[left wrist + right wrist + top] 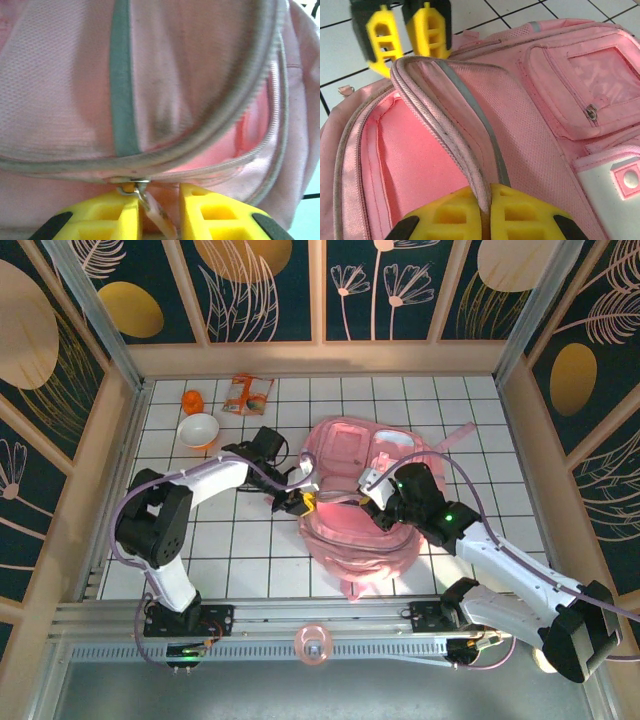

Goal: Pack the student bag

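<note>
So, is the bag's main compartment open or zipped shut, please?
Open: the right gripper holds the bag's flap up, and pink lining shows inside.

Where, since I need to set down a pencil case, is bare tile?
Bare tile: back right corner, between the student bag and the right wall; front left, between the left arm and the bag. Crowded: back left, around bowl and snack packet.

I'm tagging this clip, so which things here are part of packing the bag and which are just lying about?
In the job: student bag; left gripper, astride its zip pull; right gripper, pinching its flap's rim.
Lying about: white bowl, small orange item, snack packet, pink ring.
</note>
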